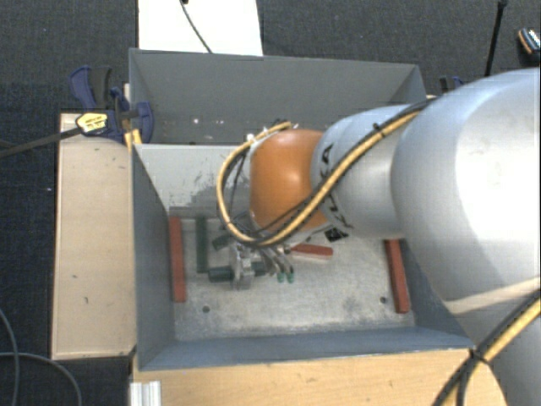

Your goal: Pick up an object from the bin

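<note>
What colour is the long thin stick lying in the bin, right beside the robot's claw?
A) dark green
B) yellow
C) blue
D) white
A: the stick on the floor of the bin, just to the left of the gripper in the camera view, is dark green.

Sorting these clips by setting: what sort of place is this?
Probably a robotics lab's grasping test cell: a large silver robot arm reaches into a grey metal bin of a few small loose things, like a red-brown bar, with dark carpet around.
</note>
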### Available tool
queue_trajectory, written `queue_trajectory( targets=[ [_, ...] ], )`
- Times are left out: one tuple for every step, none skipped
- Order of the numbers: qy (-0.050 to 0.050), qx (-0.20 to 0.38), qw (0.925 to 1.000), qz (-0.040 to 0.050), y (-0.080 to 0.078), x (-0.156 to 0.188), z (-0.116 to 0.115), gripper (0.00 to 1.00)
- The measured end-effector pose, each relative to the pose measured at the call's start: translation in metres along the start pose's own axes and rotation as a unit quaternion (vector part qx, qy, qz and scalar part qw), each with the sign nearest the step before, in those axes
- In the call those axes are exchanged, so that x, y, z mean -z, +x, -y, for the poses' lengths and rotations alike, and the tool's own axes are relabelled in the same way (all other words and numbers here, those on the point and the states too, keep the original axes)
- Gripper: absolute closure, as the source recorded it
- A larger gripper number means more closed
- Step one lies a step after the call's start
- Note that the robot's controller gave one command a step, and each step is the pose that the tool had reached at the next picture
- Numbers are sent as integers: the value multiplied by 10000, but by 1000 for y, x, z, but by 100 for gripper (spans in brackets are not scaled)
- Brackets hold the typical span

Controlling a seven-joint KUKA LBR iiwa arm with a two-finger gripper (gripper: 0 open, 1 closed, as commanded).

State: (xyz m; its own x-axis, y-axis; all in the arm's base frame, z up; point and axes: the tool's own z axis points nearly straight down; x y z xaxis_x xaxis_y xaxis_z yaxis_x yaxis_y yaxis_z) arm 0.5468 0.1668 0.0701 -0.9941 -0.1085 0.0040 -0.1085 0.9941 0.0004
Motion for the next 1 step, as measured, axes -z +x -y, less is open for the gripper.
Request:
queue_trajectory(
  targets=[
    [-4, 167, 9998, 76, 6, 170, 22, 100]
  ],
)
